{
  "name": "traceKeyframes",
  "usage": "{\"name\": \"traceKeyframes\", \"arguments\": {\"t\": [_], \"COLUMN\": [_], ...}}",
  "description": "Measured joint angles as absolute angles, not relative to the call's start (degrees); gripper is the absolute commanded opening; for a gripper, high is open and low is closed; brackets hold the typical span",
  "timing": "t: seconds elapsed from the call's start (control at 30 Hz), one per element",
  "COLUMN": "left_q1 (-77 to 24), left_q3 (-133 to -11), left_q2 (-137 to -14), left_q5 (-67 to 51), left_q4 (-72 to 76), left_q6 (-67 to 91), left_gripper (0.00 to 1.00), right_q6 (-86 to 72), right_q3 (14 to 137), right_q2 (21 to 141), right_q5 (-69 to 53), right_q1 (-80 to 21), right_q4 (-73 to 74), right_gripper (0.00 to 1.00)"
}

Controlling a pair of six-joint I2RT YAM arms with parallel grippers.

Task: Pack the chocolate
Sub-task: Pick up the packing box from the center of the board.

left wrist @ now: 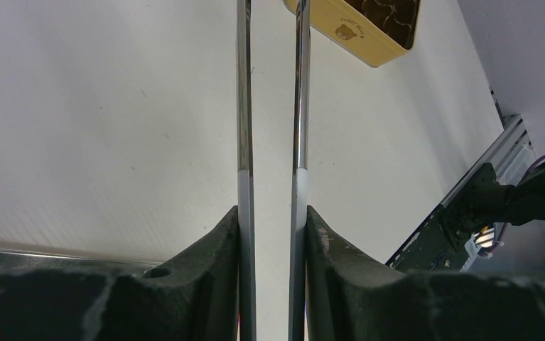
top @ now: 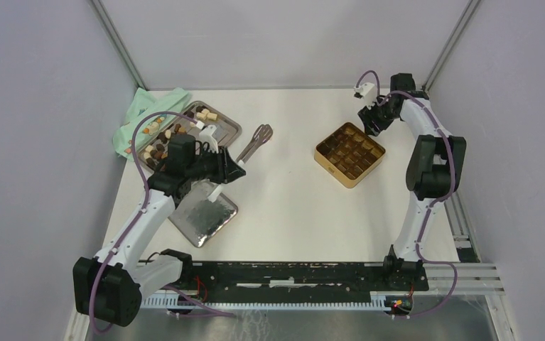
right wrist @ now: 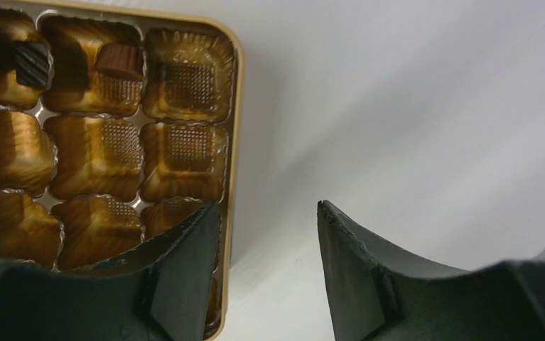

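Several pieces of chocolate [top: 172, 133], dark, light brown and cream, lie on a metal tray [top: 232, 128] at the back left. The gold tin [top: 332, 169] stands right of centre. In the right wrist view two of its cups hold a dark ribbed piece [right wrist: 31, 60] and a brown piece [right wrist: 120, 60]; the cups near the rim [right wrist: 235, 106] are bare. My left gripper [top: 237, 165] [left wrist: 272, 213] is shut on metal tongs [top: 255, 142] [left wrist: 244, 106] that point toward the tin [left wrist: 354, 35]. My right gripper [top: 370, 121] [right wrist: 266, 206] is open at the tin's back corner. One finger is over the tin, the other outside the rim.
A second shiny tray [top: 204, 217] lies under my left forearm. A mint-green bag [top: 145, 114] sits at the back left beside the chocolate tray. Frame posts rise at both back corners, and a rail runs along the right edge.
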State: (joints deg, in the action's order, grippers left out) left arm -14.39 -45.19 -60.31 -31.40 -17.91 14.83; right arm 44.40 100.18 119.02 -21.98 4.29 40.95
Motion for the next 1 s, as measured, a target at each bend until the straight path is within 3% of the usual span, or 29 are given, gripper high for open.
{"name": "traceKeyframes", "arguments": {"t": [0.2,0.33,0.77,1.0], "left_q1": [-14.39,-14.39,-14.39,-14.39], "left_q3": [-45.12,-45.12,-44.91,-44.6], "left_q2": [-60.31,-60.29,-60.27,-60.23], "left_q5": [-31.4,-31.4,-31.64,-32.12], "left_q4": [-17.96,-17.98,-18.11,-18.06], "left_q6": [13.8,13.78,13.78,13.78], "left_gripper": [0.02,0.02,0.02,0.02], "right_q6": [45.36,46.11,48.29,48.99], "right_q3": [100.18,100.18,99.13,85.71], "right_q2": [120.18,120.31,121.89,112.95], "right_q5": [-21.52,-20.93,-22.41,-24.27], "right_q1": [4.12,4.12,4.12,3.79], "right_q4": [44.88,45.78,46.33,39.75], "right_gripper": [0.58,0.52,0.0,0.0]}}
